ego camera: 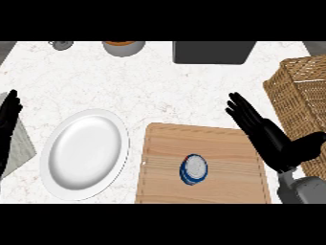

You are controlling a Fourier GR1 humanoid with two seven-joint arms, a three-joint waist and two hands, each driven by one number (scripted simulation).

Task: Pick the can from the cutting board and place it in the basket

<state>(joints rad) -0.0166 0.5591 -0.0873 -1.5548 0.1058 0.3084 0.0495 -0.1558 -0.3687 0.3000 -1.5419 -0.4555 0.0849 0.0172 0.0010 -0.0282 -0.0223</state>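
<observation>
The white-topped blue can (pixel 193 169) is standing upright on the wooden cutting board (pixel 165 186), near its middle. The right hand (pixel 270 138) is hovering over the board's right edge, fingers straight and spread, holding nothing. The wicker basket (pixel 313 91) is sitting just right of it. The left hand (pixel 0 128) is resting open at the left edge, beside the white plate (pixel 84 153).

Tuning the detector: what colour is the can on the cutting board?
Blue body with a white top, seen from above in the head view: can on the light wooden cutting board.
</observation>
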